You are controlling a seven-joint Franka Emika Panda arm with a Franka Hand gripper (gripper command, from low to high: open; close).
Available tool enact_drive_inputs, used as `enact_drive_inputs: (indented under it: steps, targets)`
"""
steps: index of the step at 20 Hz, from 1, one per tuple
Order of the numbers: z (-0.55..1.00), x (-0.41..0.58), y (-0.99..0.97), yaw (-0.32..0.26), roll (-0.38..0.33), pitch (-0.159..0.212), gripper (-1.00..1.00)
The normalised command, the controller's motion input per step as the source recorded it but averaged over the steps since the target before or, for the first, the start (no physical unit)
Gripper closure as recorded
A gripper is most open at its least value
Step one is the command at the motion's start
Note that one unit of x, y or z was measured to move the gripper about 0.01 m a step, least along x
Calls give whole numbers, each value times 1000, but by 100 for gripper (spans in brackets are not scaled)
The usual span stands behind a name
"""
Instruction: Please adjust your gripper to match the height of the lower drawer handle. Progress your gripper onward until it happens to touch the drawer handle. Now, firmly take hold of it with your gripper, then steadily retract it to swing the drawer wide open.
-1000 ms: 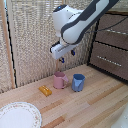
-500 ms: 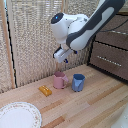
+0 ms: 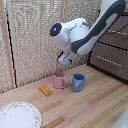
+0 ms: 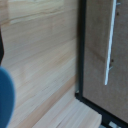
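Observation:
In the exterior view my gripper (image 3: 62, 59) hangs under the white wrist, above the pink mug and well to the left of the dark brown drawers. It holds nothing, and its fingers are too small to tell whether they are open. The lower drawer (image 3: 111, 64) stands at the exterior view's right, with its slim silver handle (image 3: 107, 58) across the front. The wrist view shows a brown drawer front (image 4: 102, 55) with a silver bar handle (image 4: 110, 47), still some way off. A blurred blue shape (image 4: 5, 102) sits at that picture's edge.
A pink mug (image 3: 60, 80) and a blue mug (image 3: 78, 82) stand on the wooden table (image 3: 95, 107) below the gripper. A yellow block (image 3: 45, 90) and a patterned plate (image 3: 17, 116) lie further left. A matching upper drawer (image 3: 118, 39) sits above the lower one. A slatted screen (image 3: 35, 40) stands behind.
The wrist and gripper have moved a little down and toward the exterior view's right. The mugs, block and plate have not moved.

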Motion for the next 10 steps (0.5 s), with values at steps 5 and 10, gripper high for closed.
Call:
enact_drive_inputs:
  steps: [5, 10]
  targets:
    - [-7, -71, -300, 115, -375, -56, -100]
    - [0, -129, -350, 91, -375, -21, -100]
